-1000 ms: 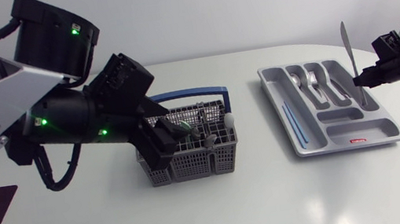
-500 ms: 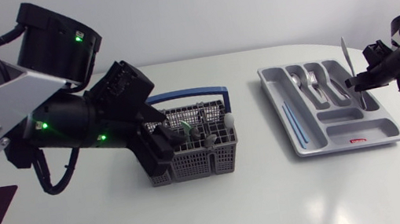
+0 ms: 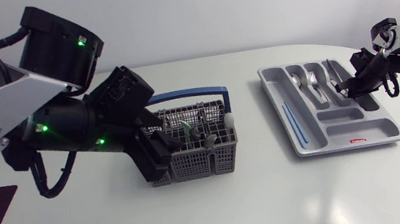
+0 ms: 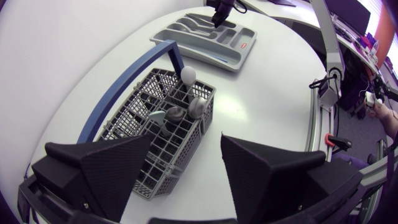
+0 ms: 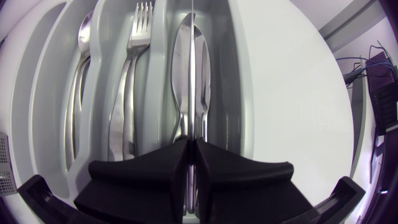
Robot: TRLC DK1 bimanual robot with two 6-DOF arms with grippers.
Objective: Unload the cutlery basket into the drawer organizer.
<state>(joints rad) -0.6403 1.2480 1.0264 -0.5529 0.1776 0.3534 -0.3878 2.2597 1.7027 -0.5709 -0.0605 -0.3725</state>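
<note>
Your right hand point(image 5: 191, 144) has swung down from holding the knife point(image 5: 194, 93) upright above the organizer point(image 3: 377, 127). The blade now points along the knife slot, just over the knives already lying there. The hand remains clamped on the handle, so the knife is lined up but not yet let go. The spoons and forks lie in the neighbouring slots, so this looks like the right compartment. I judge this piece to be nearly delivered, with only the release left.

Your left hand point(image 4: 186, 140) has barely shifted and hangs over the near end of the basket point(image 3: 191, 161) with its fingers spread wide, gripping nothing. Several pieces of cutlery point(image 4: 186, 106) stand in the basket on the surface, so plenty of unloading is left.
</note>
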